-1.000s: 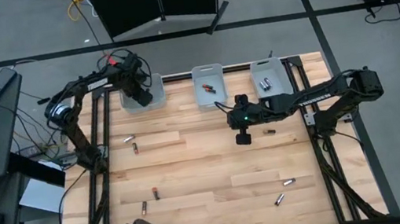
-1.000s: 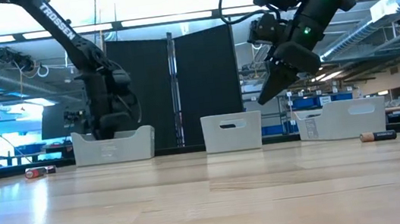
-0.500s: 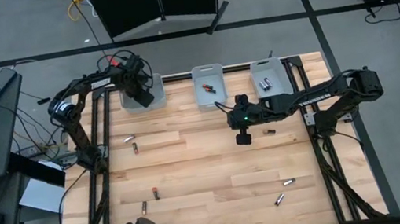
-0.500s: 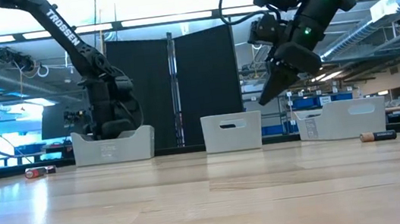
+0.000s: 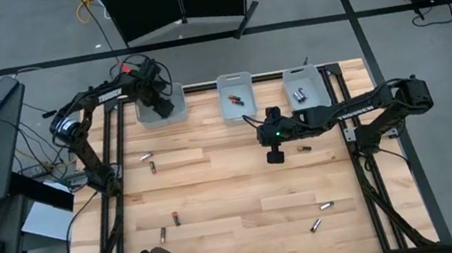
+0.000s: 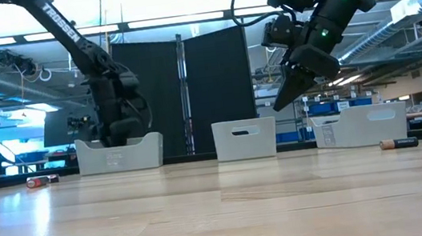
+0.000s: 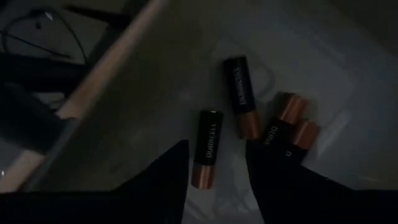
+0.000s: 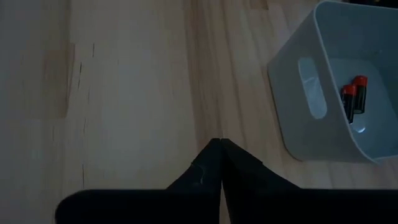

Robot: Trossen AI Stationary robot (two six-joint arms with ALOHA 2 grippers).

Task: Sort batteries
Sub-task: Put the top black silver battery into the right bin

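My left gripper (image 7: 217, 193) stands open, pointing down into the far-left bin (image 5: 175, 95). A black battery with a copper end (image 7: 208, 149) lies flat on the bin floor just ahead of the gap between the fingers, apart from them. Three more black-and-copper batteries (image 7: 242, 96) lie beside it. My right gripper (image 5: 275, 157) hangs shut above bare table near the middle, holding nothing. Loose batteries (image 5: 305, 147) lie on the wood at the left (image 5: 149, 161), near left (image 5: 169, 226), near right (image 5: 320, 216) and beside the right arm.
The middle bin (image 5: 234, 82) holds red-ended batteries (image 8: 353, 98). The far-right bin (image 5: 301, 75) holds silver ones. All three bins stand along the far edge. In the low view a battery (image 6: 398, 143) lies at the right and two more (image 6: 41, 181) at the left.
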